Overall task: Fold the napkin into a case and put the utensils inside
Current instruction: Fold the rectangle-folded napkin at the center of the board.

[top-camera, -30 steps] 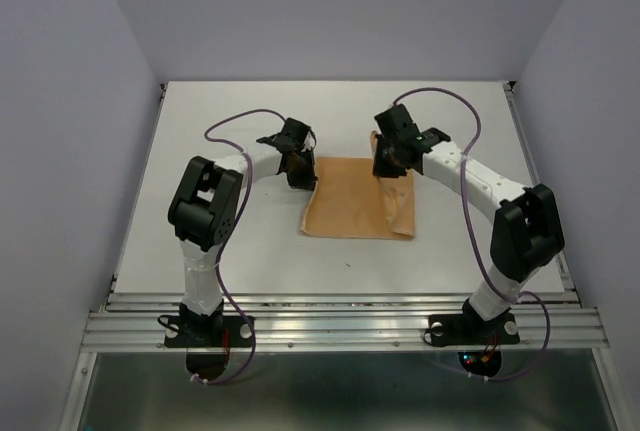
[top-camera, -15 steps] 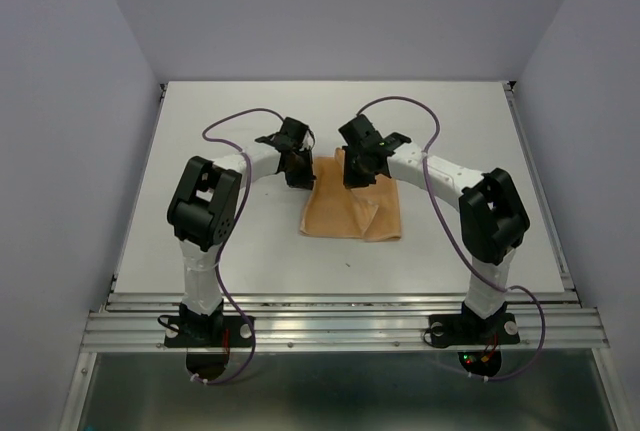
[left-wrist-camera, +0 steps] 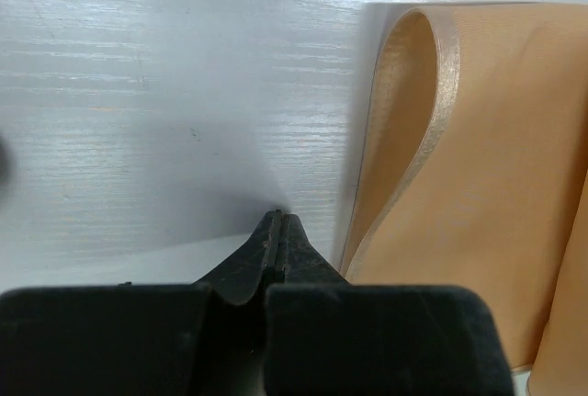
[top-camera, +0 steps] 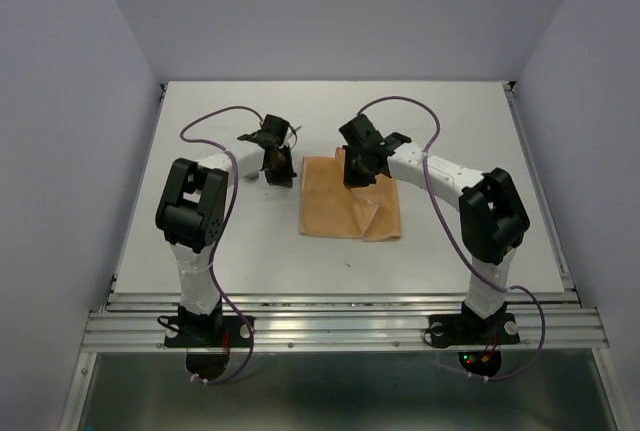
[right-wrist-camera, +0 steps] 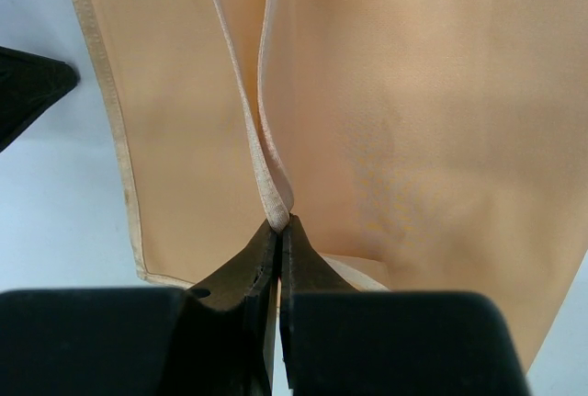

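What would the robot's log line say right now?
step: napkin fold | left pincer: shut, empty, beside napkin | right pincer: shut on napkin edge

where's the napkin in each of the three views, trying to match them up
Top external: the napkin lies mid-table between the two arms.
Left wrist: the napkin fills the right side, beside the shut left pincer.
Right wrist: the napkin fills most of the frame, the right pincer pinching its hem.
Shared landmark: the pale hem along its edge, against the white table.
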